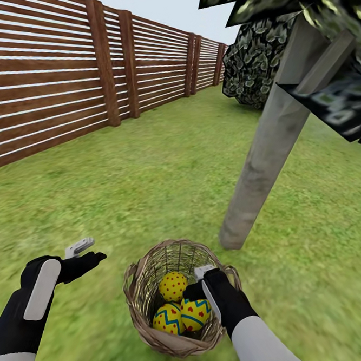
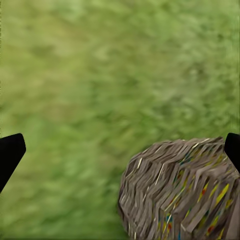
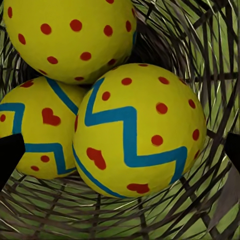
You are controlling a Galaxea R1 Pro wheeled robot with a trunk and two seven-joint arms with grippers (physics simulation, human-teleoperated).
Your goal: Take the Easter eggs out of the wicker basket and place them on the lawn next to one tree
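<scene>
— Where are the Easter eggs (image 1: pixel 181 308)?

— All three lie packed together in the bottom of the wicker basket (image 1: pixel 140 307), touching one another. In the right wrist view one egg with a blue zigzag (image 3: pixel 140 130) is nearest, a dotted egg (image 3: pixel 70 35) and a third with hearts (image 3: pixel 37 135) behind it.

— And the basket?

— It stands upright on the lawn (image 1: pixel 164 179), near the foot of the tree (image 1: pixel 263 160), whose grey trunk rises just beyond it.

— The right gripper (image 1: pixel 200 282)?

— Reaching down inside the basket, over the eggs. Its fingers (image 3: pixel 10 155) stand apart, dark tips at either side of the zigzag egg, not clamped on it.

— The left gripper (image 1: pixel 88 252)?

— Over the grass beside the basket, well clear of it. Its fingers (image 2: pixel 10 152) are spread wide, holding nothing; the basket's woven wall (image 2: pixel 180 195) shows between them.

— Anything further out?

— A brown slatted fence (image 1: pixel 58 78) along the left, and a dark leafy bush (image 1: pixel 254 67) behind the tree.
</scene>
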